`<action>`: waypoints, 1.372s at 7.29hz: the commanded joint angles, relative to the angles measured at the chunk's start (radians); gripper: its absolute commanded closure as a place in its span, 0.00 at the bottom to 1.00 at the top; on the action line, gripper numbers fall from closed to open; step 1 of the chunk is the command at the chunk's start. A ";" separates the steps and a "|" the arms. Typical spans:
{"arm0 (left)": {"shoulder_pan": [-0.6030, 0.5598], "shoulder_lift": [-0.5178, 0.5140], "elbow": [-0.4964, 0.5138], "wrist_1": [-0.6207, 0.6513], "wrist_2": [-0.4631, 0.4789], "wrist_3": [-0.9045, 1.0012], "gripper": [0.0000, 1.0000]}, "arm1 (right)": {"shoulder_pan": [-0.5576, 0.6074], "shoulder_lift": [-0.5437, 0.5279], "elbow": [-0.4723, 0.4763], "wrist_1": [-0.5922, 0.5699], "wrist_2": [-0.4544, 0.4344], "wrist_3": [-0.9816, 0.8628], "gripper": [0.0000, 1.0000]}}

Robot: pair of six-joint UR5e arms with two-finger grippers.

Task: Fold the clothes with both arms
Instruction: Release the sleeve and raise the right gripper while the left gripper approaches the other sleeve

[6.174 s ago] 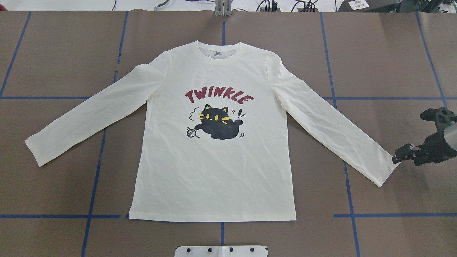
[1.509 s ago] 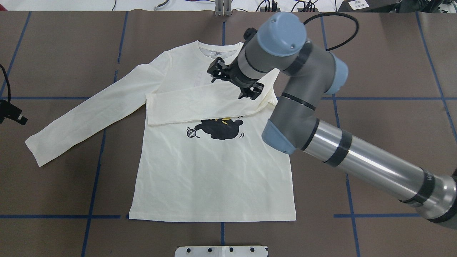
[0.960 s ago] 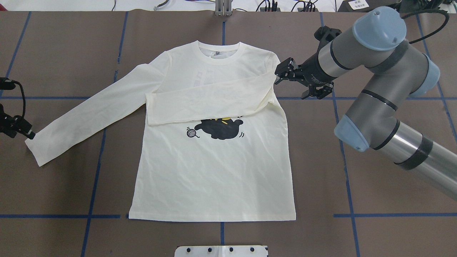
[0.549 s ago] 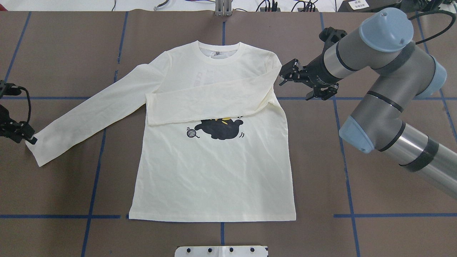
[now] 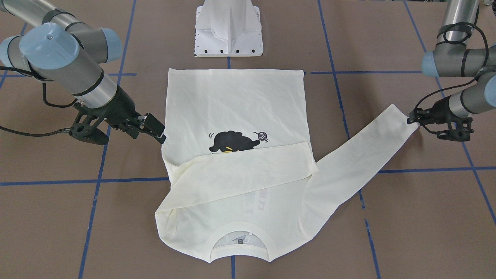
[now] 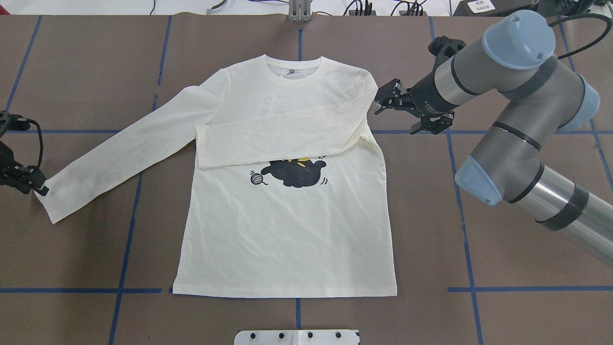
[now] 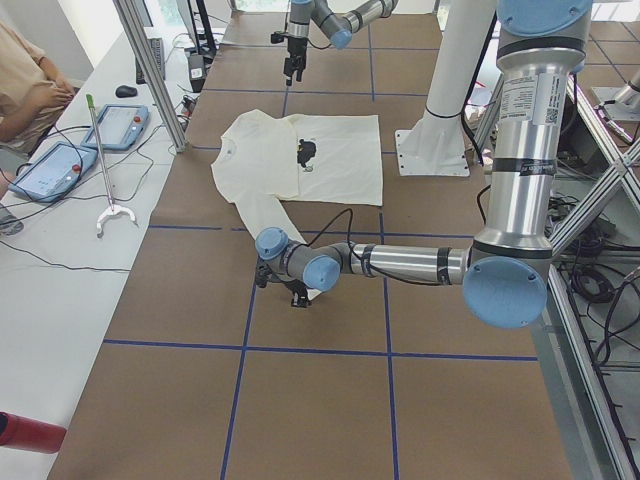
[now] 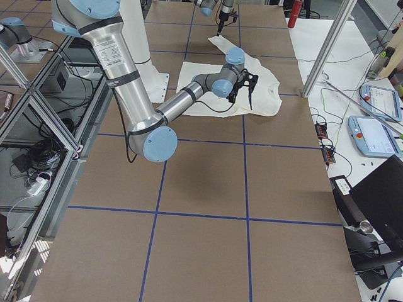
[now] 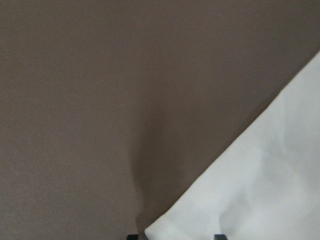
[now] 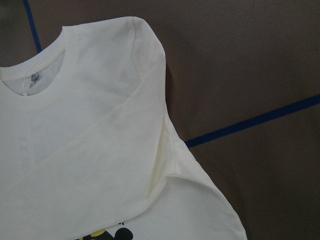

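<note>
**Straddling the left cuff, right jaws empty**

Your left jaws sit low and parted, with the corner of the outstretched left sleeve's cuff (image 6: 48, 203) between their tips, not closed on it. Your right jaws are wide apart and hold nothing, just beside the right shoulder and off the cloth. The cream-white long-sleeved T-shirt (image 6: 287, 230) lies flat, front up, mid-way along the brown blue-taped worktop (image 6: 503, 263). Its right sleeve (image 6: 278, 136) is folded across the chest, covering the top of the black cat print (image 6: 292, 173). The grey-and-silver left arm (image 5: 465, 101) and right arm (image 6: 507, 139) reach in from opposite ends.
</note>
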State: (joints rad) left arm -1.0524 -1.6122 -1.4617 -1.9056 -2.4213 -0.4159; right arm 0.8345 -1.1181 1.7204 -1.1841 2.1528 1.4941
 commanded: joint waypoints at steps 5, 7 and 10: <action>0.000 -0.021 0.001 0.002 0.022 -0.006 1.00 | 0.005 -0.018 0.033 -0.006 0.001 0.000 0.01; -0.001 -0.021 -0.105 0.029 -0.075 -0.007 1.00 | 0.017 -0.035 0.063 -0.008 0.002 0.000 0.01; -0.003 -0.173 -0.279 0.171 -0.236 -0.208 1.00 | 0.082 -0.104 0.110 -0.008 0.062 -0.014 0.01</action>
State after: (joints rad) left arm -1.0557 -1.7133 -1.6638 -1.7713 -2.5887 -0.4807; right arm 0.8785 -1.1965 1.8186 -1.1918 2.1736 1.4905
